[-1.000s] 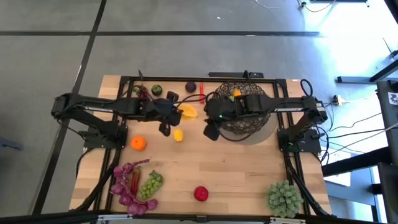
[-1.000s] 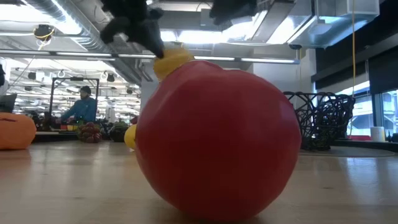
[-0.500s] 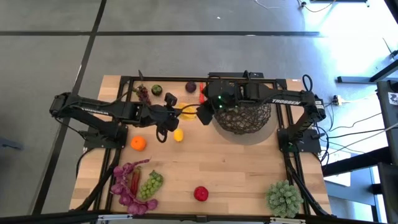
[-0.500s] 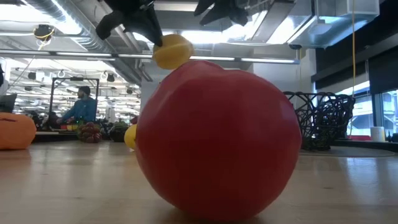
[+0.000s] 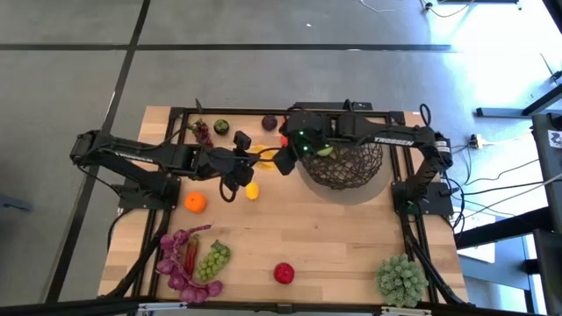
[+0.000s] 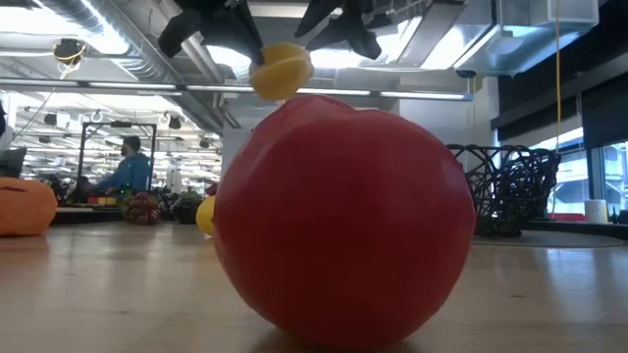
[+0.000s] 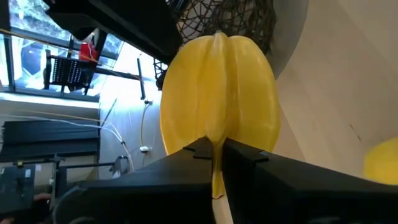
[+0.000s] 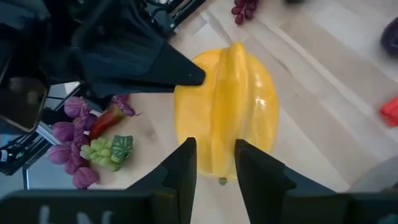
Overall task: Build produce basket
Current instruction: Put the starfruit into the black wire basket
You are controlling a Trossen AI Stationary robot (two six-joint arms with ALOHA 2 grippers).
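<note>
Two grippers meet over one ridged yellow fruit [image 5: 264, 157], mid-air above the table [image 5: 351, 237], handover in progress. Left gripper [image 7: 214, 152] is clamped tight on a ridge at one end of the fruit. Right gripper [image 8: 214, 163] has its jaws part open and lined up with the ridge at the opposite end, but still short of it, so it isn't engaged yet. Basket [image 5: 344, 164] sits just behind the right gripper, with something pale green inside.

Risks: if the left lets go before the right bites, the fruit drops and rolls, likely onto the lemon [image 5: 252, 190] right below the left gripper. The ridge is thin and slick-looking, so the fruit could pivot in the grip. Both grippers are nose to nose, so any sideways pull could knock fingers together.

Room: the short hop from the right gripper to the basket looks open, and only the rim needs clearing. A red chilli [image 5: 284, 128] and a dark fruit [image 5: 269, 123] lie just beyond the right gripper. Orange [image 5: 195, 203], grapes [image 5: 212, 260] and red apple [image 5: 284, 274] sit well away
</note>
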